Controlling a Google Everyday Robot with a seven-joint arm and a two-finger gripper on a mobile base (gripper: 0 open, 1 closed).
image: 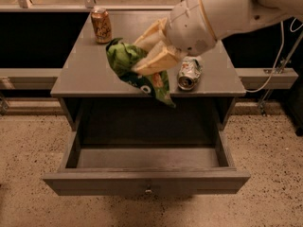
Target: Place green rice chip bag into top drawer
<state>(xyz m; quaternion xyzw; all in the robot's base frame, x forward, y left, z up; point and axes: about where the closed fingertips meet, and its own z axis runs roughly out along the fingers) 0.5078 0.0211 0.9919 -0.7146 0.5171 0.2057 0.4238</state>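
The green rice chip bag is crumpled, bright green with a dark patch and white/orange print. It hangs in the air above the cabinet top's front edge. My gripper reaches in from the upper right, its cream fingers shut on the bag's middle. The bag's lower end dangles over the open top drawer, a wide shallow grey drawer pulled out toward me with a small round knob on its front. The drawer's inside holds nothing.
On the grey cabinet top stand an upright orange-brown can at the back left and a crushed white-green can lying at the right front. A speckled floor surrounds the cabinet. A cable and rail run at the right.
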